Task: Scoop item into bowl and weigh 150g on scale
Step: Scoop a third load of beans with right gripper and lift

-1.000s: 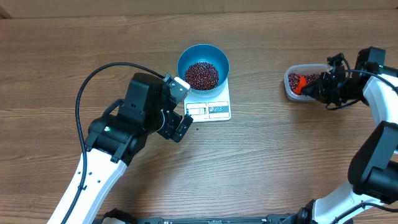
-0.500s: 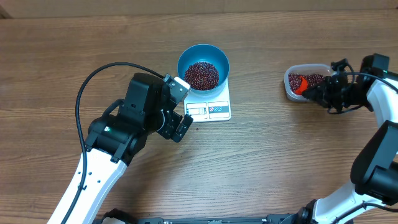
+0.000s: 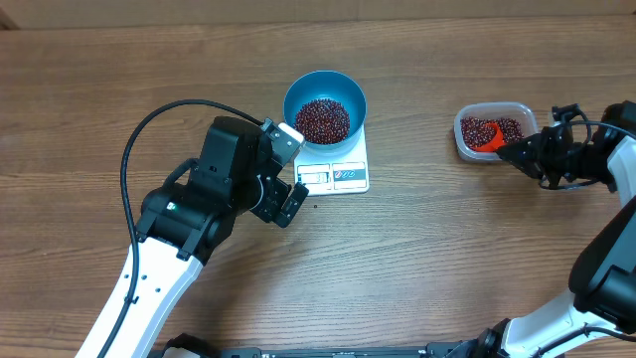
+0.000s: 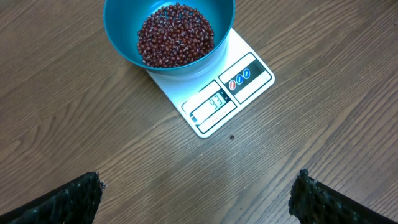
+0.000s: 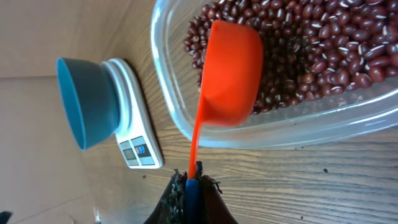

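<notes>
The beans [image 4: 175,34] are tiny, hard and loose. I judge they will pour and roll and can't be pinched, so they have to travel in the orange scoop [image 5: 230,68]. One heap lies in the blue bowl [image 4: 118,31], which stands on the white scale [image 4: 249,78]. Its display reads what looks like 93, so I judge more is needed. The supply is in the clear tub [image 5: 298,127], well apart to the right on the surface [image 4: 323,124].

My right jaws are clamped together on the far end of the scoop's thin handle, with the cup over the beans inside the tub. I can't tell whether it is loaded. The scoop looks like light plastic, and held that far out I expect it could twist, so a loaded cup would want a level, slow carry. The bowl looks smooth and light and merely rests on the scale, so I'd avoid nudging it. My left jaws stand wide apart, holding nothing, above the bare surface just in front of the scale.
</notes>
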